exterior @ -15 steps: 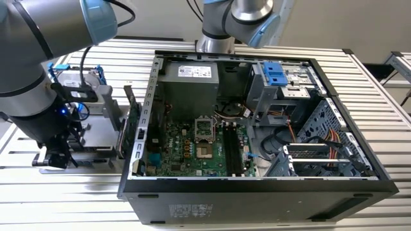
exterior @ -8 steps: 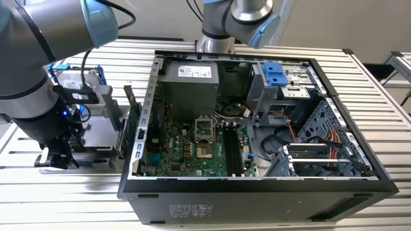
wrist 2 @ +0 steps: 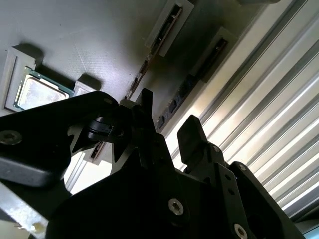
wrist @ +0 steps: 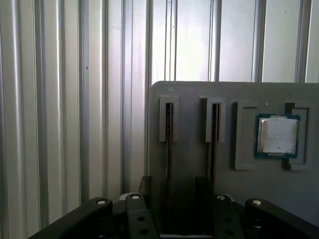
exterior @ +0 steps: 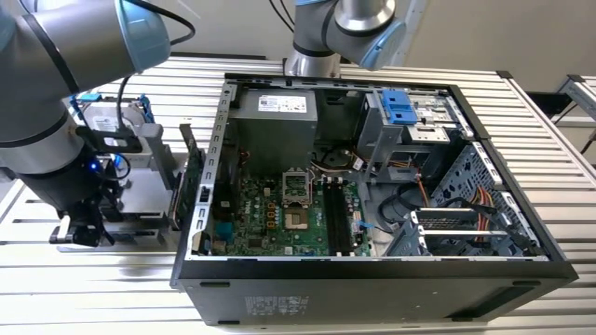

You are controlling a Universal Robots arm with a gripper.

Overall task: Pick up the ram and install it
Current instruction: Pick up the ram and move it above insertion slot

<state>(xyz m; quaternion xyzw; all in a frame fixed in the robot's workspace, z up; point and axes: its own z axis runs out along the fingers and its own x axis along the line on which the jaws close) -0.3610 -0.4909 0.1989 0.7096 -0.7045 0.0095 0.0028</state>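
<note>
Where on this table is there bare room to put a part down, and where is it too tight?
The slatted table is bare on the near side of the grey parts holder, beside the computer case's near corner, and again along the case's side at the exterior view's right. It is crowded between holder and case, where the arm hangs.

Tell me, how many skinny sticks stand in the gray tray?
2. Both stand in slots of the gray tray, side by side. The first stick is farther from the silver chip; the second stick is nearer it. Others may be hidden.
</note>
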